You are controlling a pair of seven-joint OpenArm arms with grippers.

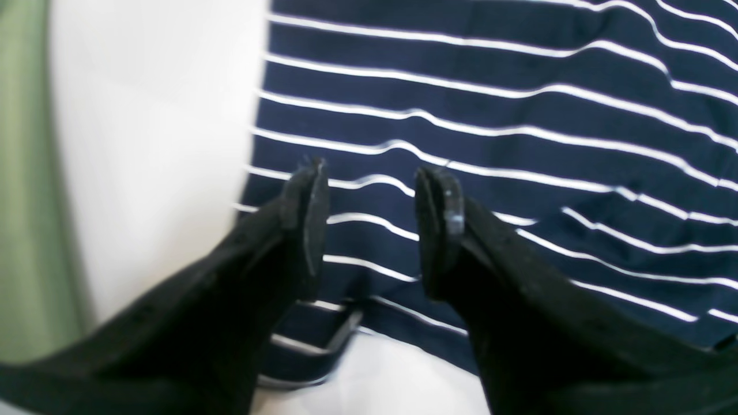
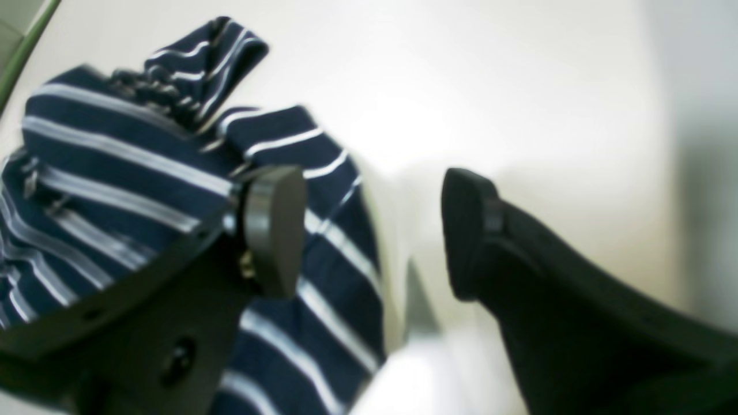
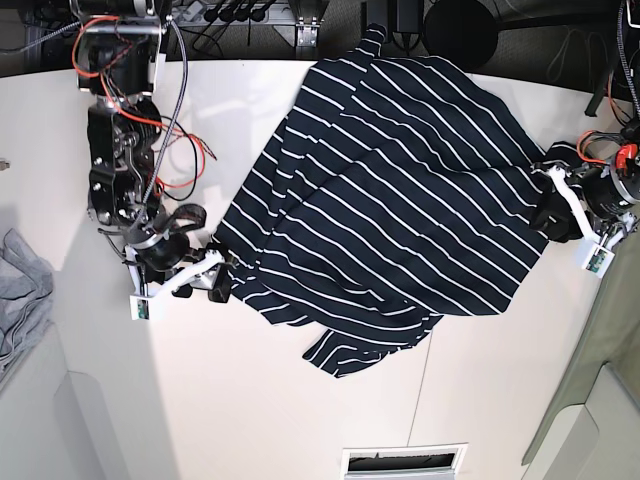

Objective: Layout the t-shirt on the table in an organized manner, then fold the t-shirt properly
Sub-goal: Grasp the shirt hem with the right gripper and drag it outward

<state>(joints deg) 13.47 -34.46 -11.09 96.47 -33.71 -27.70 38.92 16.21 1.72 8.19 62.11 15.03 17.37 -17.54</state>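
While blur softens both wrist views, both sets of fingers gape wide, gripping nothing. Beneath the left fingers (image 1: 372, 227) lies the t-shirt (image 1: 519, 144); its bunched edge hides behind one right finger (image 2: 274, 230) on the bench (image 2: 519, 86).

T-shirt (image 3: 400, 190) dark navy, thin white stripes; table (image 3: 250, 400) cream-white; grey garment (image 3: 20, 290) plain.

Both arms are black, the right arm (image 3: 120, 160) beside the t-shirt (image 3: 390, 190) strung with loose red and black cables and ending in a white bracket, while each gripper has matte black tapered fingers (image 1: 305, 225), one right finger (image 2: 274, 230) capped by a smooth grey pad.
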